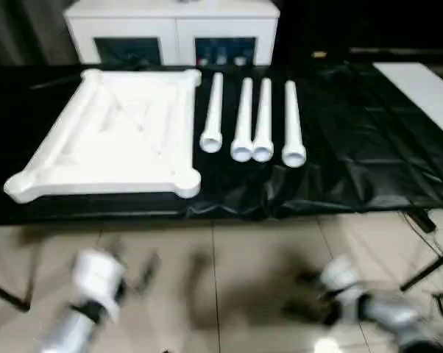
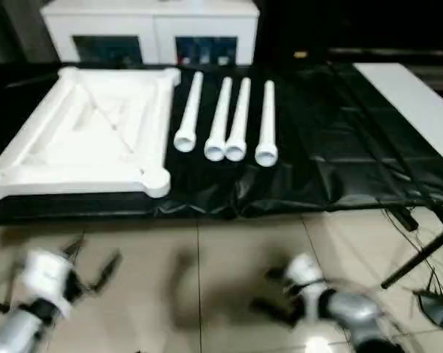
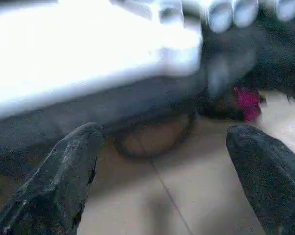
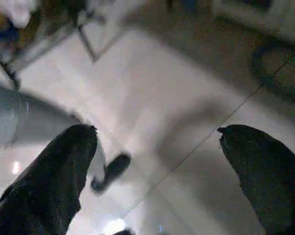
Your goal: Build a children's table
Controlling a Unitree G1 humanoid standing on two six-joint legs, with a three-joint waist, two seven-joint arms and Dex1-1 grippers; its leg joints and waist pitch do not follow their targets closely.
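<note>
Left eye view: tabletop [image 1: 111,132] upside down, four legs [image 1: 252,121] at its 3 o'clock.
My left gripper [image 3: 167,171] and right gripper [image 4: 157,171] both gape wide, empty, over floor.

A black plastic sheet [image 1: 339,147] is covering the low tabletop and hanging wrinkled over its near edge. On the left of it, the white square table top [image 1: 115,136] is lying underside up, its diagonal ribs showing. Just right of it, four white tube legs [image 1: 252,121] are lying side by side, running near to far, the middle two touching. A flat white board [image 1: 424,92] is lying at the far right. A tiled floor [image 1: 229,279] is stretching along the near side.
</note>
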